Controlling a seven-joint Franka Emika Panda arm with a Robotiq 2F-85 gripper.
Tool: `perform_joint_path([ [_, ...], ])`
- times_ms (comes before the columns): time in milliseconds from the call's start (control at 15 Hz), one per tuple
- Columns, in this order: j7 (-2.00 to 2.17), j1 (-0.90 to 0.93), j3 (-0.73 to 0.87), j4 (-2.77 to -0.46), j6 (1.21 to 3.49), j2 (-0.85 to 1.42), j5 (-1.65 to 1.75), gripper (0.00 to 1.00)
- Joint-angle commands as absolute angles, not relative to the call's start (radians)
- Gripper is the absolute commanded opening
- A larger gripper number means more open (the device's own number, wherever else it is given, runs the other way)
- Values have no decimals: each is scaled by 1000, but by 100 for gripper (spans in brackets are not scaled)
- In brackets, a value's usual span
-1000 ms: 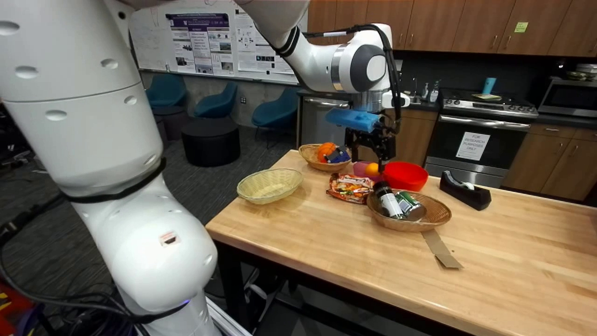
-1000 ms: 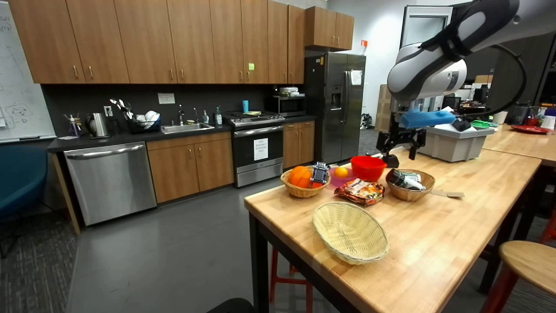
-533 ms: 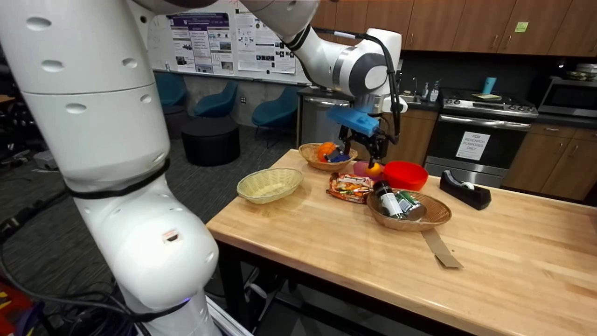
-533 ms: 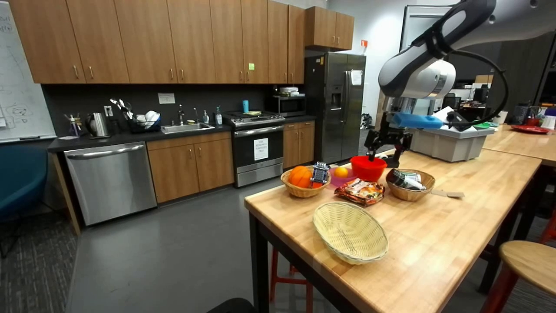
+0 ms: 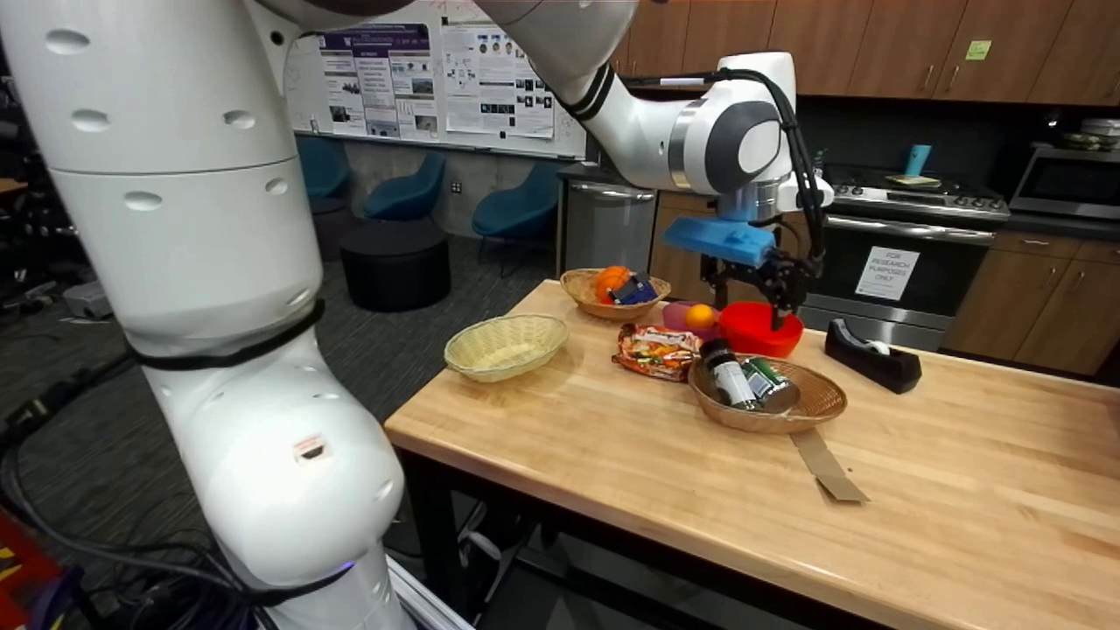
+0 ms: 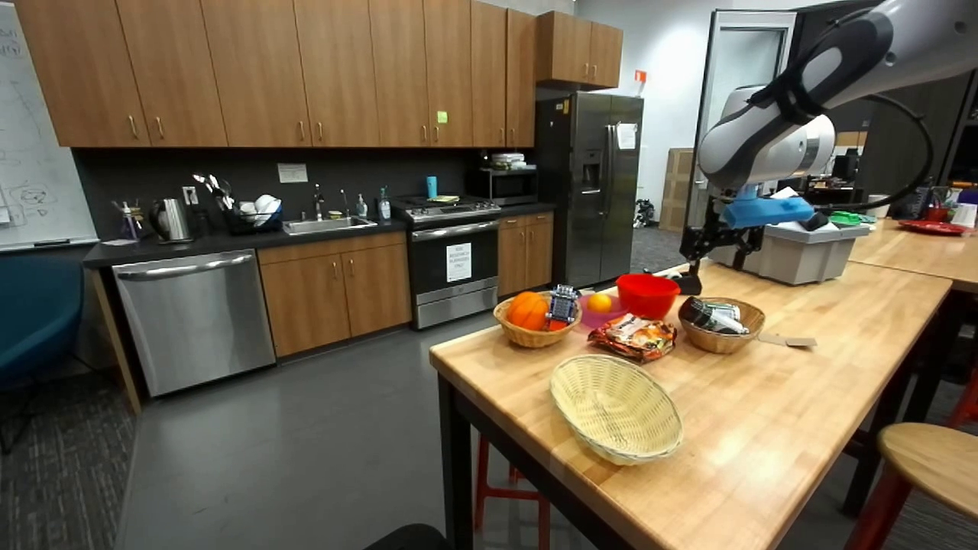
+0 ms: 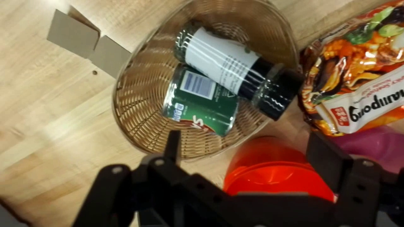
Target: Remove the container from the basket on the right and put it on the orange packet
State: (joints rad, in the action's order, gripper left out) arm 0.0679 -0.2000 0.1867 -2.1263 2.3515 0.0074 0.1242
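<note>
The brown woven basket (image 5: pixel 822 404) stands on the table in both exterior views (image 6: pixel 714 344) and fills the upper middle of the wrist view (image 7: pixel 139 94). Two containers lie in it on their sides: a white-labelled jar with a black cap (image 7: pixel 221 58) and a green can (image 7: pixel 202 102). Which is the task's container, I cannot tell. The jar's cap end rests over the basket rim. The orange packet (image 7: pixel 356 72) lies beside the basket, also in both exterior views (image 5: pixel 658 352) (image 6: pixel 634 338). My gripper (image 7: pixel 251 153) is open and empty, above the red bowl beside the basket.
The red bowl (image 7: pixel 274 176) stands close to the basket. A pink bowl with an orange (image 5: pixel 700 316), a basket with an orange ball (image 5: pixel 604 308) and a pale yellow basket (image 5: pixel 507 348) stand nearby. A tape dispenser (image 5: pixel 871 354), cardboard strip (image 5: pixel 827 468) and grey bin (image 6: pixel 795 256) are also there.
My gripper moved sideways from near the orange to over the red bowl, to the right in both exterior views. The objects on the table have not moved.
</note>
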Motion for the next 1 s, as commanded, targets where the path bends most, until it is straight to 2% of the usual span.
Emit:
perform_joint_path([
  [0, 87, -200, 194, -2096, 2294, 48, 132, 100],
  [600, 75, -191, 188, -2038, 2111, 103, 103, 100],
  [933, -69, -181, 161, -2041, 1991, 88, -13, 100],
])
